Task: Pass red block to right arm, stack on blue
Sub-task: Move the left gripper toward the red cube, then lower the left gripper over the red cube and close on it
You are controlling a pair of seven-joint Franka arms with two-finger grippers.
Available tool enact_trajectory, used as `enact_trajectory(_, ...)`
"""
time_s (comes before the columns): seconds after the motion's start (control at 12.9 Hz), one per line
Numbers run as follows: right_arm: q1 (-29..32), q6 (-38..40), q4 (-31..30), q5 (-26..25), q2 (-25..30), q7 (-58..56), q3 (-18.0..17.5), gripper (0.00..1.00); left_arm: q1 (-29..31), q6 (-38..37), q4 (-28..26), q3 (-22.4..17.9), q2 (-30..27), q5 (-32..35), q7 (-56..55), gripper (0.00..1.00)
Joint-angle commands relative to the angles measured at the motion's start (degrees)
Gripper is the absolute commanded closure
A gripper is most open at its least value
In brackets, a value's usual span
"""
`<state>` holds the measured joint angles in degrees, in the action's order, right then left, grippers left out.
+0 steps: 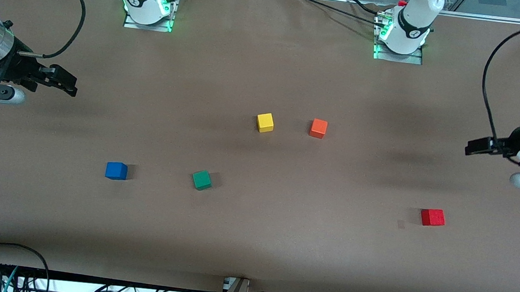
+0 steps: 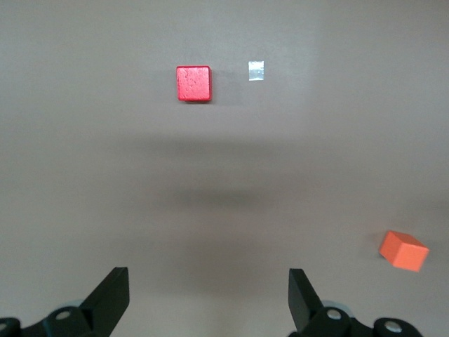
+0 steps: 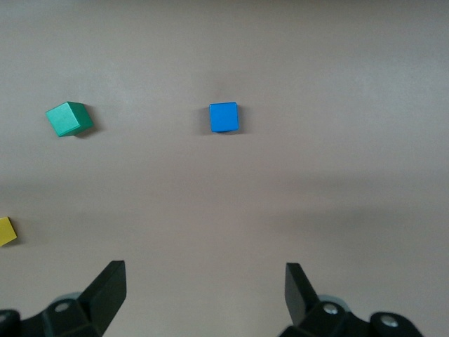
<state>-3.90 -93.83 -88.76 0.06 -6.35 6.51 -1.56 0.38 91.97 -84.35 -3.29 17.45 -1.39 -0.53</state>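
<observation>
Item 1: small bright red wooden-looking cube, the red block [image 1: 432,217], resting flat on the brown paper-covered table [image 1: 251,240] toward the left arm's end, nearer the front camera than every other cube. From the table's centre in the front view it sits at about four o'clock. Untouched; a small pale square mark [image 2: 257,70] lies just beside it on the table.

Item 2: small plain blue cube, the blue block [image 1: 116,170], toward the right arm's end, at about eight o'clock from centre; nothing on it (the stack is not begun).

Item 3: green cube [image 1: 202,179], beside the blue block, turned slightly askew. Items 4 and 5: yellow cube [image 1: 265,122] and orange cube [image 1: 318,128], side by side near centre, farther from the camera. None of these belongs to the task.

Item 6: left gripper [image 2: 209,295], black fingers spread wide and empty, hanging over bare table at the left arm's end, probably so the red block sits in its wrist camera's sight before descent.

Item 7: right gripper [image 3: 205,291], fingers likewise wide apart, holding nothing, over the table's right-arm edge; this arm waits, its wrist view centred on the blue block
</observation>
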Motion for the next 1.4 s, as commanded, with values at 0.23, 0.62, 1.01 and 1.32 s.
enact_trajectory(0.23, 0.0, 0.1, 0.9, -1.0, -0.3, 0.3, -0.4, 0.00, 1.1, 10.0, 0.2, -0.1, 10.6, -0.4, 1.5, 0.00)
enact_trajectory(0.62, 0.0, 0.1, 0.9, -1.0, -0.3, 0.3, -0.4, 0.00, 3.1, 21.9, -0.2, 0.0, 19.2, -0.5, 1.6, 0.00)
enact_trajectory(1.01, 0.0, 0.1, 0.9, -1.0, -0.4, 0.3, -0.4, 0.00, 3.0, 33.9, -1.8, 0.0, 23.9, -0.7, 1.6, 0.00)
enact_trajectory(1.32, 0.1, 0.1, 1.0, -1.0, -0.5, 0.0, -0.4, 0.00, 2.9, 39.0, -1.5, 0.1, 26.8, -1.2, 1.5, 0.00)
